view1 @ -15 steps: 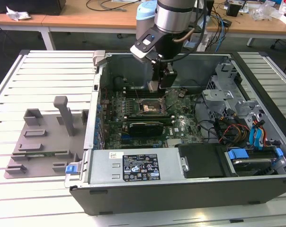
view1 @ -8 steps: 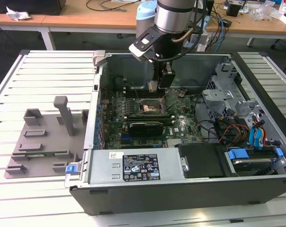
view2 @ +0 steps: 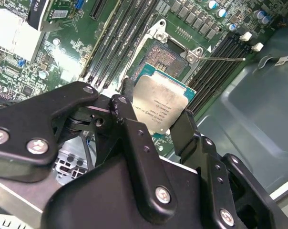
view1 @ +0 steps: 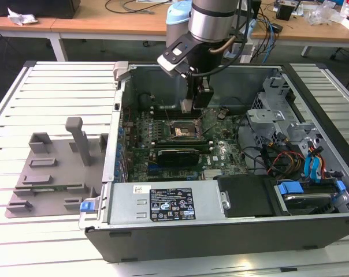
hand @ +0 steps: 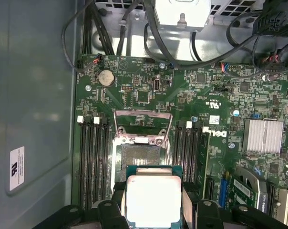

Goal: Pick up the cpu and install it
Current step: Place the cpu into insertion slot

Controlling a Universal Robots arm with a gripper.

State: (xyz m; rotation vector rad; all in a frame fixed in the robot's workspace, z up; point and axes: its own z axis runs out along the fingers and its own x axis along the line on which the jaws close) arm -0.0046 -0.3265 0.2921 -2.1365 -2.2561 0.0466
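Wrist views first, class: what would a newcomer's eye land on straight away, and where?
The silver cpu, gripped in the black claw, hangs close to the open socket on the green motherboard. In the exterior view, the open computer case sits on the slatted table.

**Cpu over the board, just beside the socket**

The open computer case (view1: pixel 221 231) lies on the slatted table (view1: pixel 47 86). The fixture plate (view1: pixel 53 173) lies on the same table, just beside the case at the exterior view's left. Inside the case the motherboard (view1: pixel 180 147) lies flat on the floor, with the drive bays (view1: pixel 301 161) at the exterior view's right of it. The gripper (view1: pixel 193 107) reaches down into the case above the board. In the second wrist view the cpu (view2: pixel 163 107) sits between the gripper's fingers (view2: pixel 182 128), clamped at two opposite edges. In the first wrist view it hangs above the board, just beside the socket (hand: pixel 141 157) and not in it. Memory slots (hand: pixel 94 162) flank the socket on both sides.
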